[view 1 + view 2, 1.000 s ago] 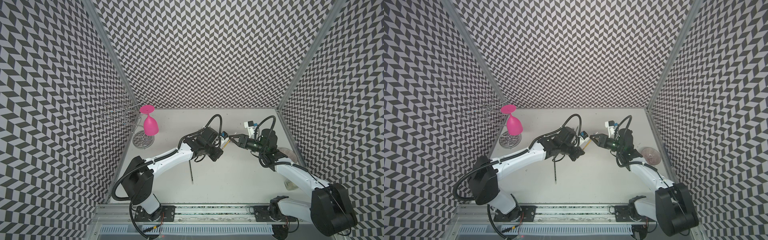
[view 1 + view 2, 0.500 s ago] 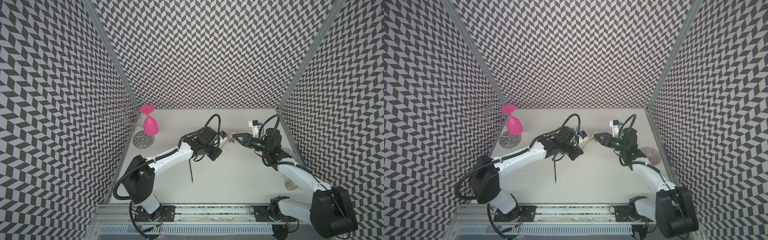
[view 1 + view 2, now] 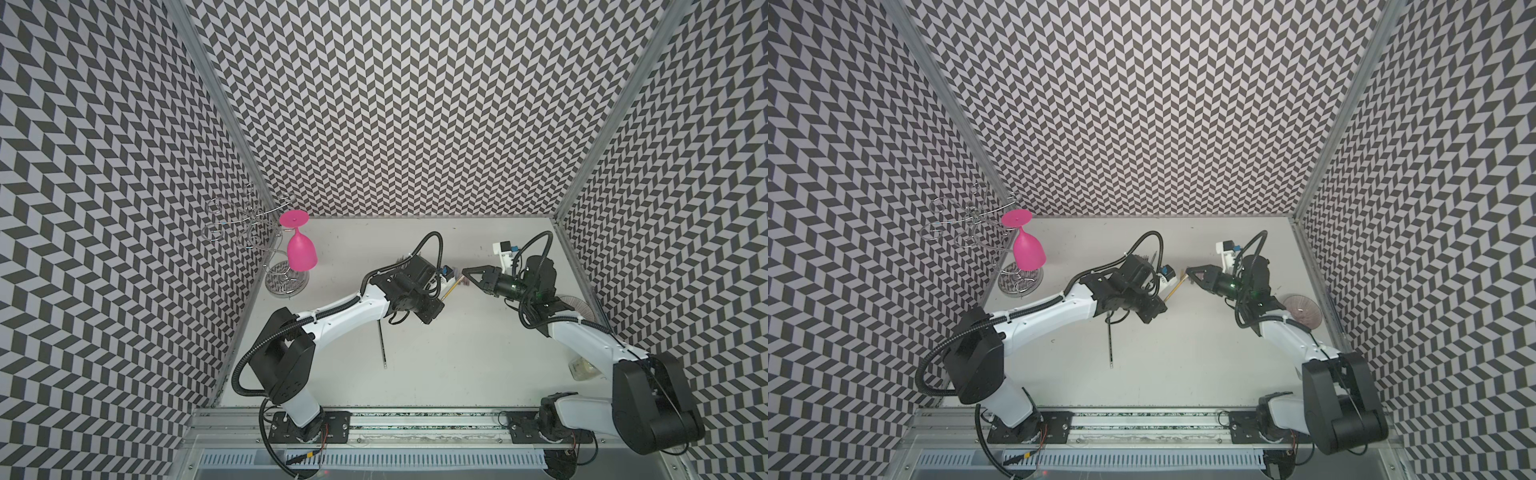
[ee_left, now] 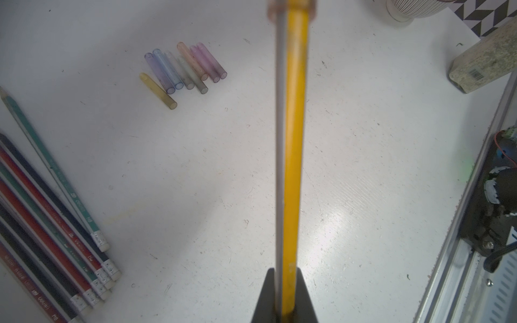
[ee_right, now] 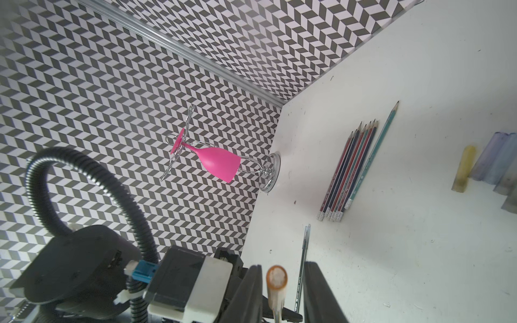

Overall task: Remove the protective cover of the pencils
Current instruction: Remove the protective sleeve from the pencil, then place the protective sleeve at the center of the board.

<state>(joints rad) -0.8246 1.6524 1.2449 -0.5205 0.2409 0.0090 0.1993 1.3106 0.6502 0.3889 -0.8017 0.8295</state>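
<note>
Long yellow pencil [image 4: 293, 139] held over a white tabletop [image 3: 457, 374], tip capped.
Nearest us, short of that pencil, lies a thin black pencil [image 3: 382, 347]. The left claw [image 4: 284, 279] pinches the yellow shaft; the right claw [image 5: 283, 268] stands spread either side of its orange-tinted clear cap [image 5: 277, 282], untouched. Beyond it we find a row of bare pencils [image 5: 347, 173] and loose tinted caps [image 4: 184, 70]; farthest, a pink goblet [image 3: 301, 253] on a wire rack [image 3: 282, 286].

The row of striped wooden pencils [image 4: 56, 223] lies on my white table [image 3: 457, 353], left of the tinted plastic caps [image 4: 184, 70]; the black pen [image 3: 382, 345] lies nearer me.
</note>
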